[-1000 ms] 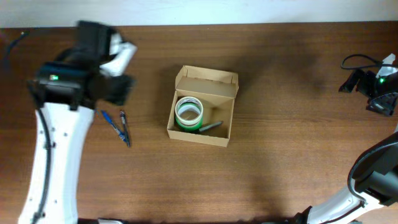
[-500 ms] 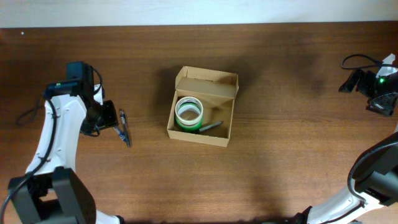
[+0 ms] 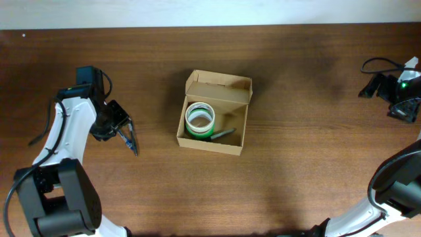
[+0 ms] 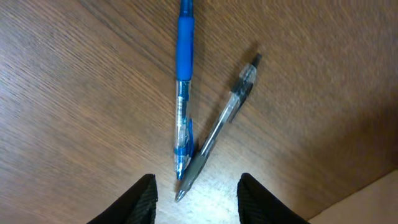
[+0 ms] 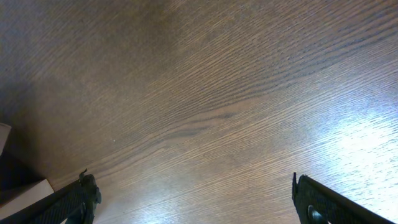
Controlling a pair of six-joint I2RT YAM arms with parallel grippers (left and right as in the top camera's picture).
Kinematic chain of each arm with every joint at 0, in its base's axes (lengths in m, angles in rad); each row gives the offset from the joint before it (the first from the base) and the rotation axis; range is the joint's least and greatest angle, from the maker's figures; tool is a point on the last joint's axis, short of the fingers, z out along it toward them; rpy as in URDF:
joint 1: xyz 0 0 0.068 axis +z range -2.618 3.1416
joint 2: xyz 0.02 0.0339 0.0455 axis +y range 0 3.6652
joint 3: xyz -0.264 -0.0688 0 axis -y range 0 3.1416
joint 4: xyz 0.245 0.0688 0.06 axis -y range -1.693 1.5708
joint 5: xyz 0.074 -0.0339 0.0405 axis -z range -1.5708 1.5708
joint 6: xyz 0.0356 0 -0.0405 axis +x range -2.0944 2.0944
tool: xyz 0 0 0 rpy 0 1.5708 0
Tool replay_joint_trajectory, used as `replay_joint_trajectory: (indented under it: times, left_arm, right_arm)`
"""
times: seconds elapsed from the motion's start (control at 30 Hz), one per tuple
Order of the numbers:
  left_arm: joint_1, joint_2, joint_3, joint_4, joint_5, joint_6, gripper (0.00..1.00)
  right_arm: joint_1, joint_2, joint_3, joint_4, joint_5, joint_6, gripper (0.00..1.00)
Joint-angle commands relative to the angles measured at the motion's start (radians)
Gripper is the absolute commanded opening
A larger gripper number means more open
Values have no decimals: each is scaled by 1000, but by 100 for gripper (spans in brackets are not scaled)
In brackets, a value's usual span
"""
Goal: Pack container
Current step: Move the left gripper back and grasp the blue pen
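Half-open, the left gripper (image 4: 196, 208) straddles the touching tips of the blue pen (image 4: 182, 93) and the grey pen (image 4: 221, 121); closing there may pinch both or swivel one. The container (image 3: 209, 143) sits open mid-table, while the right gripper (image 5: 199, 205) gapes wide.

The overhead view was evenly, softly lit and sharp; glare whitened the counter (image 5: 354, 143) in both wrist views.

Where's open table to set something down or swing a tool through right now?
Bare wood runs between the container and the right tool, and along the bottom of the overhead view. Left of the container it is crowded: blue pen and clear pen touch at the left tool. Tape roll and grey pen occupy the container.
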Motion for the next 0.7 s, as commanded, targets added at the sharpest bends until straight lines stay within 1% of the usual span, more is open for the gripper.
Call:
replay_joint_trajectory:
  times: [0.0, 0.27, 0.67]
  left_arm:
    - [-1, 51, -7, 8, -6, -63, 44]
    - [6, 154, -7, 21, -21, -63, 44]
    - [31, 228, -7, 52, -33, -60, 44]
  right_arm:
    - [5, 1, 0, 0, 13, 2, 99]
    - [5, 1, 1, 0, 13, 2, 99]
    - [5, 1, 0, 0, 13, 2, 99]
